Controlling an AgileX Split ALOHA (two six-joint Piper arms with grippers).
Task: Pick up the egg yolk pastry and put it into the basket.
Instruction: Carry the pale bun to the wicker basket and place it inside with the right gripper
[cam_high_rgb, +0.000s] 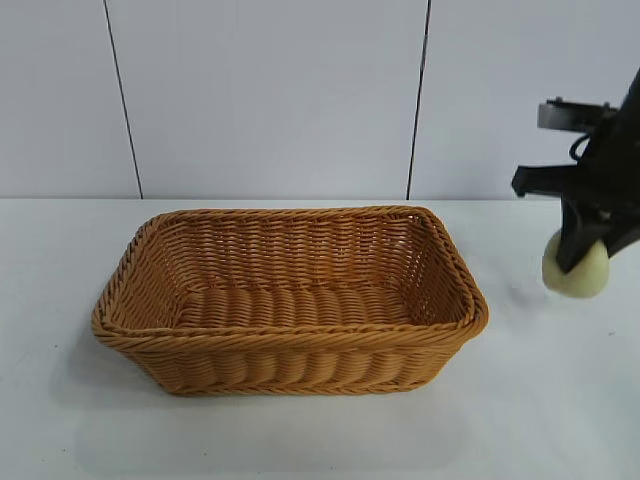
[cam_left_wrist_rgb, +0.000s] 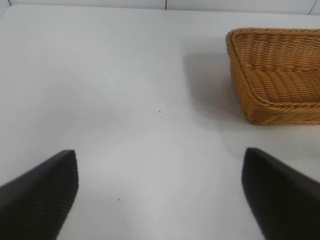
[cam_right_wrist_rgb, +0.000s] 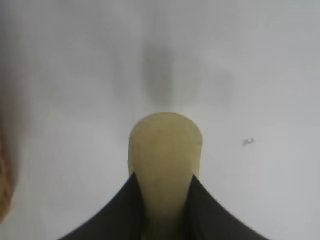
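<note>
The pale cream-yellow egg yolk pastry (cam_high_rgb: 577, 272) hangs a little above the white table at the far right, pinched between the black fingers of my right gripper (cam_high_rgb: 580, 262). In the right wrist view the pastry (cam_right_wrist_rgb: 165, 150) is squeezed between the two fingers of that gripper (cam_right_wrist_rgb: 165, 187). The orange-brown wicker basket (cam_high_rgb: 450, 270) stands on the table to the left of the pastry, with nothing inside it. My left gripper (cam_left_wrist_rgb: 160, 187) is out of the exterior view; its wrist view shows it open above bare table, with a corner of the basket (cam_left_wrist_rgb: 270, 90) ahead of it.
The white table (cam_high_rgb: 300, 430) spreads around the basket, with a white panelled wall (cam_high_rgb: 270, 100) behind it. A small dark mark (cam_right_wrist_rgb: 248, 142) lies on the table near the pastry.
</note>
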